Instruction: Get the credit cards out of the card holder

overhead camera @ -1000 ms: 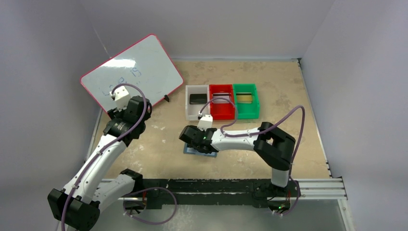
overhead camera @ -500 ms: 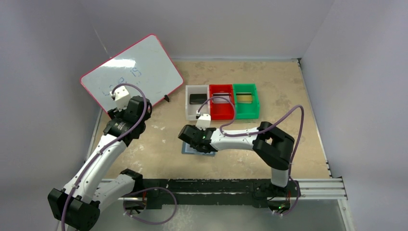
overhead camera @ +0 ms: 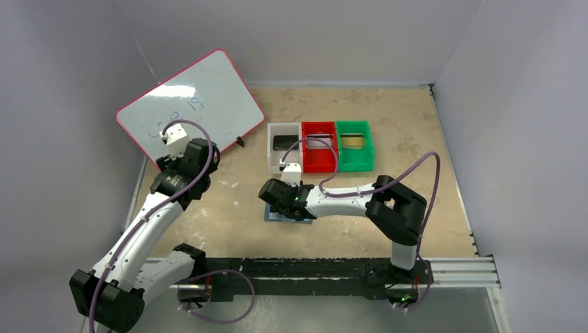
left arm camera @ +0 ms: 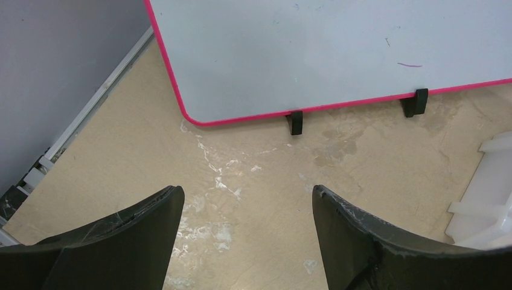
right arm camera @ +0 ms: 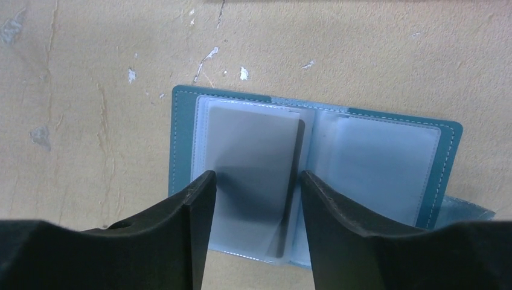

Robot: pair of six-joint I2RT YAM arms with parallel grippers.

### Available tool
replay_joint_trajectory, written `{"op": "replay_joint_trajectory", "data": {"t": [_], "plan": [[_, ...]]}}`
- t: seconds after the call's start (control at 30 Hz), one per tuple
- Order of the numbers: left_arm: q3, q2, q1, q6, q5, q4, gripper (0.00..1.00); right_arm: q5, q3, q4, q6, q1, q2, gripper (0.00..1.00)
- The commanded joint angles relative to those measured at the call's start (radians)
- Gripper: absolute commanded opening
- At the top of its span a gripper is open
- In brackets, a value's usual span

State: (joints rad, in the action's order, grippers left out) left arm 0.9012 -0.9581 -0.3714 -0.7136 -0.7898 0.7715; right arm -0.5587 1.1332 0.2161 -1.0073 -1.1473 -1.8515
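Tan and scuffed, the flat board surface (overhead camera: 416,139) had the pink-rimmed whiteboard (left arm camera: 338,48) propped toward its far-left corner. The left tool (left arm camera: 247,196) hung beside the board, fingers spread and empty, too far off to steady anything. The open slate-blue bifold card holder (right arm camera: 386,157) lay near the middle of the near edge with nothing pinning it. The right tool (right arm camera: 256,184) hung just over it, dark fingers spread either side of the silvery-grey rectangular credit card (right arm camera: 253,151) and pinching nothing.

The likely trouble was that pulling the card would drag the light holder across the surface, or fold one leaf shut, if the sleeve gripped harder than the holder weighed. The fingers might also catch the clear sleeve with the card. They could equally draw two cards at once, since a darker edge showed just behind the grey one.

The holder lay flat, stitched along its rim, with pale translucent pockets on both leaves. The pocket without the grey card looked empty, though its haze left that uncertain.
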Motion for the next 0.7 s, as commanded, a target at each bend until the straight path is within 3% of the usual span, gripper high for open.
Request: {"op": "replay_joint_trajectory", "data": {"t": [0.0, 0.13, 0.43, 0.67], "plan": [[0.005, 0.011, 0.005, 0.013, -0.005, -0.024, 0.78, -0.044, 0.052, 0.036, 0.026, -0.009, 0.041, 0.6], [0.003, 0.017, 0.006, 0.012, -0.003, -0.025, 0.78, -0.047, 0.096, 0.068, 0.029, -0.019, 0.008, 0.7], [0.001, 0.028, 0.006, 0.013, 0.001, -0.026, 0.78, -0.081, 0.138, 0.18, -0.047, -0.022, -0.07, 0.66], [0.001, 0.024, 0.006, 0.014, 0.001, -0.026, 0.78, -0.077, 0.131, 0.142, -0.004, -0.028, -0.033, 0.68]]}}
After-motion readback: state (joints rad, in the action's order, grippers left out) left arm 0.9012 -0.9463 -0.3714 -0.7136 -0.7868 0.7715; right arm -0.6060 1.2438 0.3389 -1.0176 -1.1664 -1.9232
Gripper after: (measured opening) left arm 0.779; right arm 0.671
